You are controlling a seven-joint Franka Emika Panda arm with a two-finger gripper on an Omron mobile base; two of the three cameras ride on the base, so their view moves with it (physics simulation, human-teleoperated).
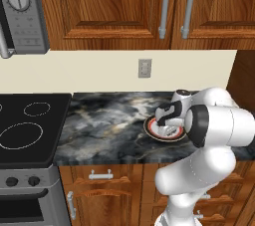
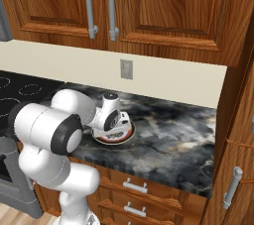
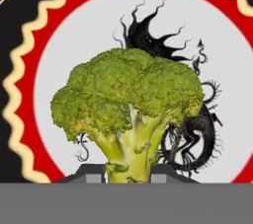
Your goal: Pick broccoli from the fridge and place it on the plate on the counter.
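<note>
You've got the broccoli (image 3: 129, 114) clamped by its stalk: in the hand view the pale stem runs straight down between the two dark finger tips, with the jaws closed on it at either side. Its long axis lies across the line of the gripper (image 3: 127, 174), stalk end at the jaws and the lumpy green crown out to one side. Behind the crown you see the plate's white ring, its dark spiky pattern off to the right of the floret, the red band, and the wavy cream edge. Whether the crown touches the plate, you cannot tell.

In both base views the hand is low over the plate (image 1: 149, 129) (image 2: 128, 135), hiding most of it and the floret. The plate sits on the dark marbled desk (image 1: 104, 125) (image 2: 173, 130), toward its front edge. The black stovetop (image 1: 27, 125) adjoins the desk on one side, wooden cabinets (image 1: 114, 1) hang above, and a wall outlet (image 2: 126, 69) is behind.
</note>
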